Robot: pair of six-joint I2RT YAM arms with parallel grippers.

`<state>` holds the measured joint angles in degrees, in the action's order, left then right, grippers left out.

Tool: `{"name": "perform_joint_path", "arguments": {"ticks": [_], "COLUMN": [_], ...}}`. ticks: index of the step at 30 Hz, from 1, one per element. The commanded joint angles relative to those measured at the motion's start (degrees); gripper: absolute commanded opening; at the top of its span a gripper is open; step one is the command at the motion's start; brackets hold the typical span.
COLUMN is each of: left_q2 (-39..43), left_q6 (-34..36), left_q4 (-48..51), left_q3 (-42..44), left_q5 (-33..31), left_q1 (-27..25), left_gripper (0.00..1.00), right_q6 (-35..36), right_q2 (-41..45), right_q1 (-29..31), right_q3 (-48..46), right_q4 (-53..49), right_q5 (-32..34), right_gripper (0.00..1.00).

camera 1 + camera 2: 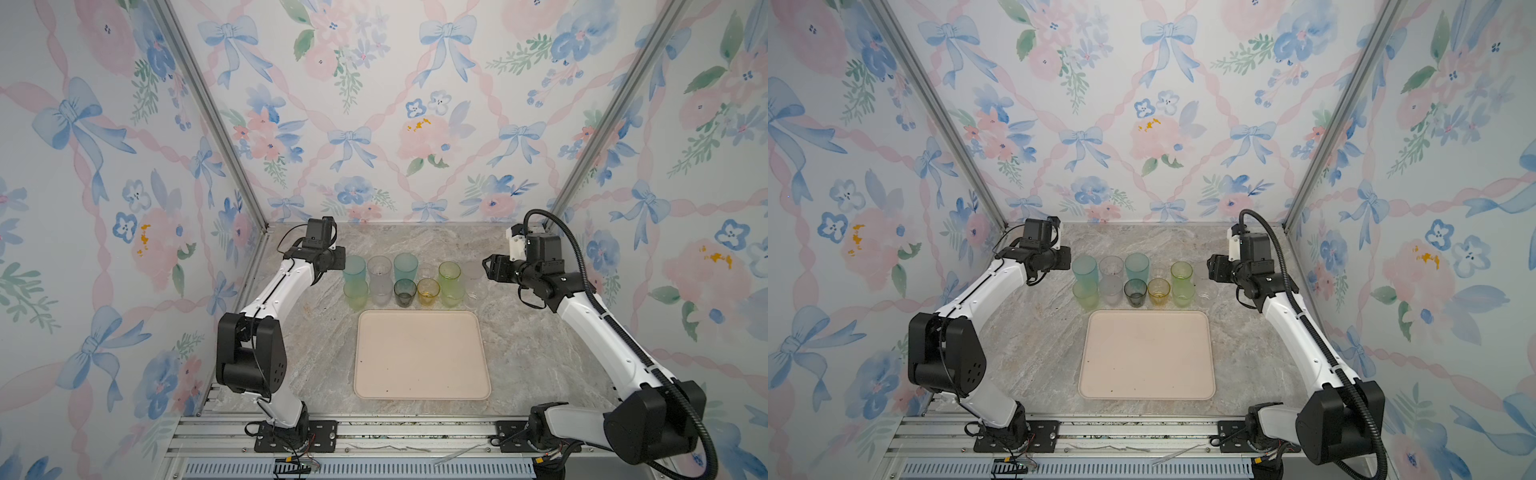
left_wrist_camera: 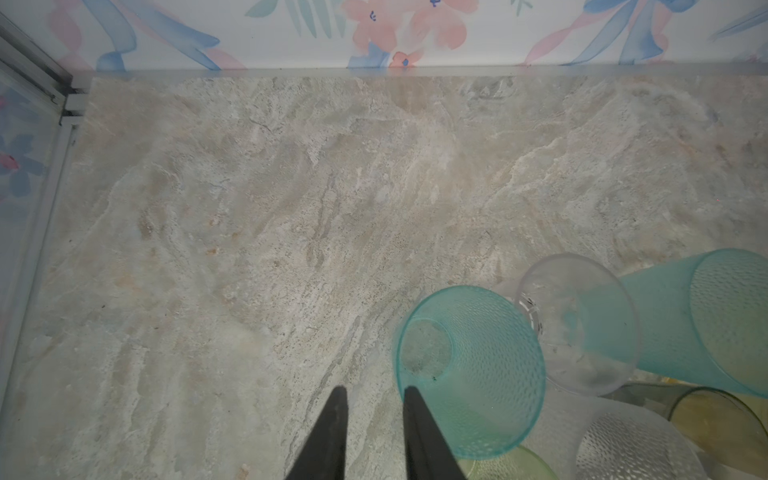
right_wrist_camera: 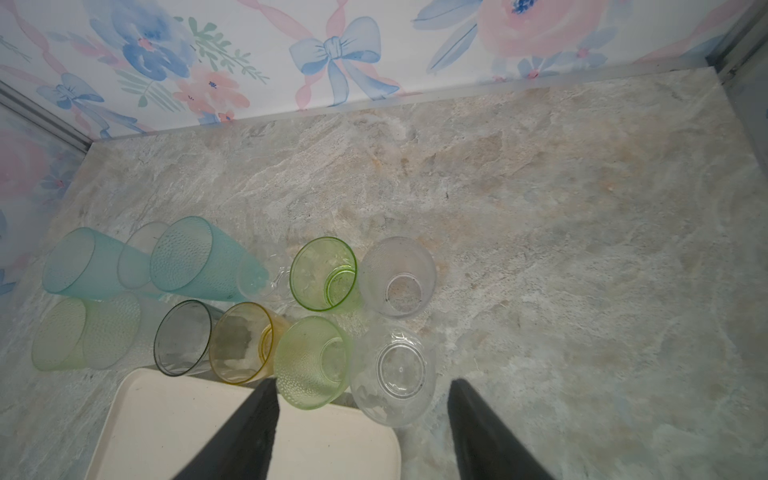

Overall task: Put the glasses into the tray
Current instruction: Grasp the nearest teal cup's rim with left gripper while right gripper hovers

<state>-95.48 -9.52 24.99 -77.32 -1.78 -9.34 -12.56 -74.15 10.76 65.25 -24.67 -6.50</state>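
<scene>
Teal glass (image 2: pixel 490 374) beside narrowly parted left fingers (image 2: pixel 328 436) — right fingers (image 3: pixel 249 436) wide apart, both empty.

The tray (image 1: pixel 419 353) lay on the table (image 1: pixel 540 353), in the middle towards the front. Just behind its far edge the glasses (image 1: pixel 405 293) stood on the table in 2 rows of 6, one row behind the other, running left to right and packed close. The left gripper (image 2: pixel 372 390) hung beside the back row's left end, and the right gripper (image 3: pixel 361 380) hung over the rows' right end.
</scene>
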Motion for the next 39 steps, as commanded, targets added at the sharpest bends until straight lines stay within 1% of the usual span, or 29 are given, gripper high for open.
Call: {"name": "perform_joint_path", "arguments": {"ticks": [1, 7, 13, 18, 25, 31, 36, 38, 39], "left_q2": [-2.25, -5.03, -6.29, -7.55, -10.19, -11.81, -12.53, -12.61, -12.66], "left_q6": [0.02, -0.1, 0.2, 0.46, 1.3, 1.95, 2.44, 2.81, 3.0], "left_q4": [2.69, 2.73, 2.71, 3.28, 4.66, 5.24, 5.5, 5.5, 5.59], "left_q3": [-2.5, -4.18, -4.86, -5.47, -7.3, -8.68, -9.32, -9.44, -9.58], "left_q5": [2.55, 3.85, 4.13, 3.83, 3.35, 2.29, 2.02, 2.01, 2.13], "left_q1": [0.38, 0.47, 0.48, 0.47, 0.39, 0.03, -0.13, -0.12, -0.07], "left_gripper": [0.26, 0.26, 0.27, 0.25, 0.18, 0.15, 0.07, 0.01, 0.0], "right_q6": [-0.86, -0.64, -0.28, -0.36, -0.31, -0.36, -0.52, -0.6, -0.63], "right_q2": [-0.43, -0.89, -1.24, -2.03, -2.58, -2.8, -3.02, -3.22, -3.19], "right_q1": [1.22, 1.63, 1.6, 1.61, 1.57, 1.53, 1.54, 1.47, 1.54], "right_q3": [2.16, 2.16, 2.16, 2.25, 2.25, 2.11, 2.16, 2.16, 2.08], "right_q4": [-2.15, -1.97, -1.71, -1.36, -0.82, -0.48, -0.38, -0.38, -0.38], "right_q5": [-0.19, 0.33, 0.61, 0.31, 0.17, 0.14, 0.2, 0.25, 0.24], "right_gripper": [0.67, 0.68, 0.68, 0.68, 0.68, 0.68, 0.68, 0.68, 0.68]}}
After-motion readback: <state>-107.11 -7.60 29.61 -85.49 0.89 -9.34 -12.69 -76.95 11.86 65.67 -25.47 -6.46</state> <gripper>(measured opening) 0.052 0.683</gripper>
